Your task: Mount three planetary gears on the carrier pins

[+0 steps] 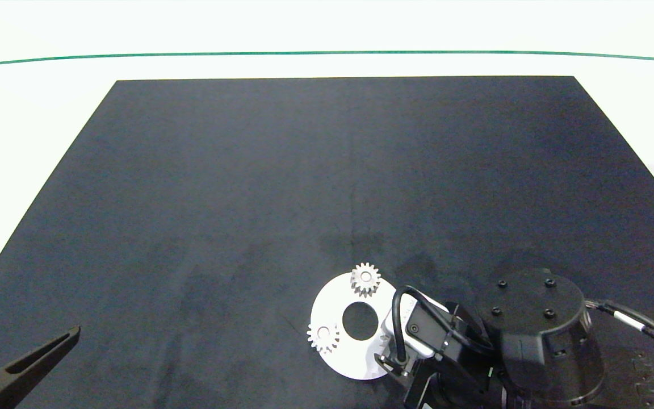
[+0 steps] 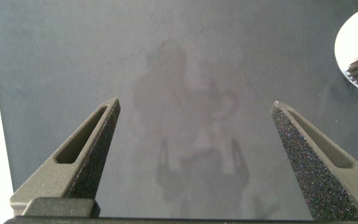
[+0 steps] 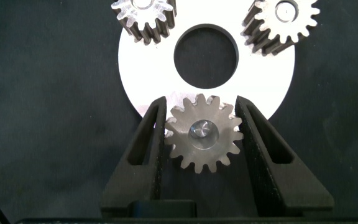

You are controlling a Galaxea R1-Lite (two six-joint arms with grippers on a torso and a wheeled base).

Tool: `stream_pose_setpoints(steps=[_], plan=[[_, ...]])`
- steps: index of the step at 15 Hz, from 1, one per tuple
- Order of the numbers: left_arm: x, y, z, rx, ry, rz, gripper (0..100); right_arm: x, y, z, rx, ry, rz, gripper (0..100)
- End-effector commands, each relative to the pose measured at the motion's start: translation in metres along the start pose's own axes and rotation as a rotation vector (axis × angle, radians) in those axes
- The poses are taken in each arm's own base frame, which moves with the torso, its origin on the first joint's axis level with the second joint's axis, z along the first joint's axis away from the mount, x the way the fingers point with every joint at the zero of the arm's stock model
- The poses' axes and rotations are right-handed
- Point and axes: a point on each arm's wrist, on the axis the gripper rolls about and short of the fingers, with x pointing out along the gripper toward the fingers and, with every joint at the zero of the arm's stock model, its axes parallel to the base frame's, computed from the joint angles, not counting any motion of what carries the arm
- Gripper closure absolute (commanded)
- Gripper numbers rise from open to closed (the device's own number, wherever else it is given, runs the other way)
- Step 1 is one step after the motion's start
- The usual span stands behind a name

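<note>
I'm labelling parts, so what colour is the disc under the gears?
White: the flat carrier disc with its round centre hole; the right wrist view shows it best.

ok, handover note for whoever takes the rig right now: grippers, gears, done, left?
Right gripper: over the white disc, fingers around the third gear, which sits over its pin.
Left gripper: open, idle over the bare mat, holding nothing.
Done: two gears sit on their pins.
Left: confirm the third is fully seated, release, pull the right arm back.
</note>
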Motion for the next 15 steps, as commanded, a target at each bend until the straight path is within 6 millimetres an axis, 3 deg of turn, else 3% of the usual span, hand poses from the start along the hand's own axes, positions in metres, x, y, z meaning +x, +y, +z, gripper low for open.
stream_pose_setpoints(steps=[1, 15], plan=[[-0.0006, 0.0001, -0.0002, 0.000, -0.003, 0.002, 0, 0.0033, 0.0010, 0.0012, -0.003, 0.001, 0.002, 93], [-0.0004, 0.0005, 0.0005, -0.001, -0.005, 0.007, 0, 0.0016, 0.0006, -0.0048, -0.002, 0.019, -0.003, 93]])
